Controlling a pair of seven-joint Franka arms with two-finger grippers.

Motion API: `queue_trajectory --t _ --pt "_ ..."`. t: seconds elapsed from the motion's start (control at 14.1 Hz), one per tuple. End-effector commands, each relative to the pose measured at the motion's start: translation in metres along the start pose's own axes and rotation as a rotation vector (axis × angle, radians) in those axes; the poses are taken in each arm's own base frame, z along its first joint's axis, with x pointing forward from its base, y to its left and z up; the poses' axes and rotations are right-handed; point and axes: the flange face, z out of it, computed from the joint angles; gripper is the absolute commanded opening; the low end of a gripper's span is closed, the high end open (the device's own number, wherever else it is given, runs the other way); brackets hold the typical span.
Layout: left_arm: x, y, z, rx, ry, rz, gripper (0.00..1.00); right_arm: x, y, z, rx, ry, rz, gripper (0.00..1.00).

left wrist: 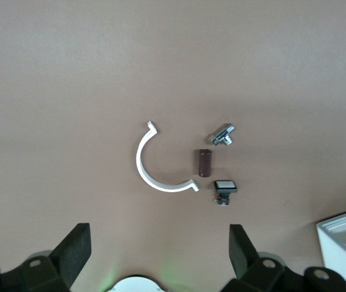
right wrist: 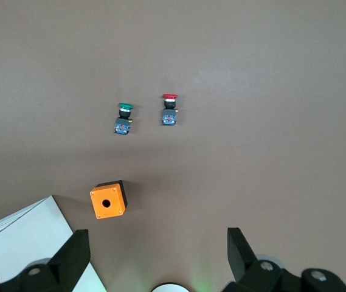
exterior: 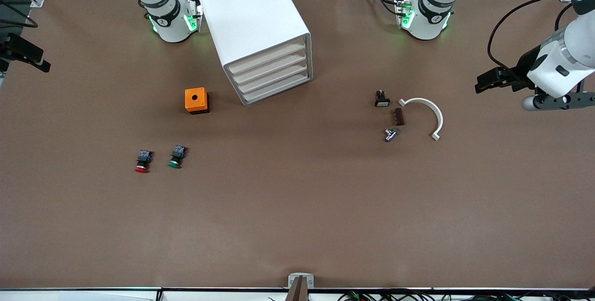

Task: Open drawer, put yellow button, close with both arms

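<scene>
The white cabinet [exterior: 253, 22] stands near the robots' bases, its four cream drawer fronts facing the front camera. The drawer [exterior: 266, 58], the uppermost one, is shut. The yellow button is out of view. My left gripper [exterior: 487, 81] [left wrist: 159, 243] hangs open high over the left arm's end of the table, with nothing between its fingers. My right gripper [right wrist: 157, 249] is open and empty too, high over the table beside the cabinet [right wrist: 20, 240]; it shows at the left edge of the front view.
An orange box [exterior: 197, 100] [right wrist: 107, 201] sits beside the cabinet. A red-capped button [exterior: 142, 162] [right wrist: 169, 109] and a green-capped one [exterior: 176, 157] [right wrist: 124, 117] lie nearer the front camera. A white arc [exterior: 430, 115] [left wrist: 151, 167], a brown block [exterior: 399, 117], a metal part [exterior: 390, 134] and a white-capped switch [exterior: 382, 99] lie toward the left arm's end.
</scene>
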Motion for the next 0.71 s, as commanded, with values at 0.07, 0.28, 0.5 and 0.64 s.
queue_trajectory --t 0.07,0.28,0.5,0.64 --pt "-0.019 -0.012 0.004 -0.013 0.033 0.025 1.0 -0.009 0.007 -0.003 0.032 0.004 0.025 1.0" --pt "-0.021 -0.021 0.001 -0.026 0.052 0.027 1.0 -0.009 0.008 -0.002 0.033 0.001 0.026 1.0" --pt "-0.012 -0.018 -0.004 -0.017 0.113 0.041 1.0 -0.011 0.0 -0.005 0.033 0.007 0.072 1.0" --pt "-0.007 -0.019 -0.01 -0.008 0.145 0.041 1.0 -0.011 -0.001 -0.005 0.031 0.009 0.066 1.0"
